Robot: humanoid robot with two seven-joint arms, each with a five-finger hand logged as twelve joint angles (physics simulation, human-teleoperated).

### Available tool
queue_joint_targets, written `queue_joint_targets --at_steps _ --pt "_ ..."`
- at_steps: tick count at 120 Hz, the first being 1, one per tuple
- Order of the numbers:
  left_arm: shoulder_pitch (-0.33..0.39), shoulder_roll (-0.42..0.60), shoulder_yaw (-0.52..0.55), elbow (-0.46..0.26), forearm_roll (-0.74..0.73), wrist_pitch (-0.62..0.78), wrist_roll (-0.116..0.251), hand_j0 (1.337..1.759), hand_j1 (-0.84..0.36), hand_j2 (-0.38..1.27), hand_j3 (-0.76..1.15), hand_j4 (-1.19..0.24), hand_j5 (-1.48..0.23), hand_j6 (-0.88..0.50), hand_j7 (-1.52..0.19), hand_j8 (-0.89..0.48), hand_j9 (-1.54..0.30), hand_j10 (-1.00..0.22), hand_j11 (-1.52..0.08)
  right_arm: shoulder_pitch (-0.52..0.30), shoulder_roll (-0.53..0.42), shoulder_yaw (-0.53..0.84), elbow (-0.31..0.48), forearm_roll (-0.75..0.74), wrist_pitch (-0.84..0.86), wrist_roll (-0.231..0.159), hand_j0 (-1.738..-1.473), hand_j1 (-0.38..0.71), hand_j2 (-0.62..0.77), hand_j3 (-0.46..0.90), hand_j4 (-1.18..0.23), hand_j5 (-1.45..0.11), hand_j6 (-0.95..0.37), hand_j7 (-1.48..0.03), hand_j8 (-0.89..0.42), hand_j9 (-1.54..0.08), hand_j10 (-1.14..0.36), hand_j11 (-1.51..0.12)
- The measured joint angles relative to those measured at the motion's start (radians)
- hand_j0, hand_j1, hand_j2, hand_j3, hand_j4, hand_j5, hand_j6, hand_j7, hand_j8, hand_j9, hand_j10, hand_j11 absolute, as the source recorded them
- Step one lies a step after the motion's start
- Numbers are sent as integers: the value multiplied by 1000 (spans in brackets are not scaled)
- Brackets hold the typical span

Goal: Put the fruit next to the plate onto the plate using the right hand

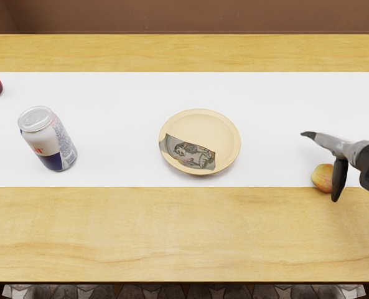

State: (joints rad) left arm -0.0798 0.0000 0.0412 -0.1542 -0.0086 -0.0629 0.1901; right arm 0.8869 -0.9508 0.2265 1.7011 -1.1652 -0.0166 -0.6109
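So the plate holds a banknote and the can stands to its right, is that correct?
Not quite: the head view shows the can left of the plate, not right. The banknote does lie in the plate.

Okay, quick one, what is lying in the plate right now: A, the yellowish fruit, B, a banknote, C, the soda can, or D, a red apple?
B: a banknote lies in the plate, while the yellowish fruit sits on the table beside the right hand, well to the plate's right.
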Motion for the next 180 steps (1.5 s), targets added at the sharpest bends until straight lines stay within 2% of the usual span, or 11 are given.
queue_joint_targets --at_steps 48,95,180 --pt "0 0 0 0 0 0 0 1658 339 2 0 -9 -11 -9 -11 -9 -11 -9 -11 -39 -1 -5 10 -67 -34 0 -1658 -186 -24 0 -147 -181 -150 -180 -148 -181 -145 -180" --pt "0 0 0 0 0 0 0 1658 339 2 0 -9 -11 -9 -11 -9 -11 -9 -11 -72 -8 -7 35 -110 -50 0 -1658 -144 -30 0 -183 -228 -186 -226 -184 -227 -181 -227" --pt "0 0 0 0 0 0 0 1658 339 2 0 -9 -11 -9 -11 -9 -11 -9 -11 -116 -36 -6 44 -152 -107 0 -1658 -2 -52 0 -302 -383 -305 -381 -303 -382 -301 -382"
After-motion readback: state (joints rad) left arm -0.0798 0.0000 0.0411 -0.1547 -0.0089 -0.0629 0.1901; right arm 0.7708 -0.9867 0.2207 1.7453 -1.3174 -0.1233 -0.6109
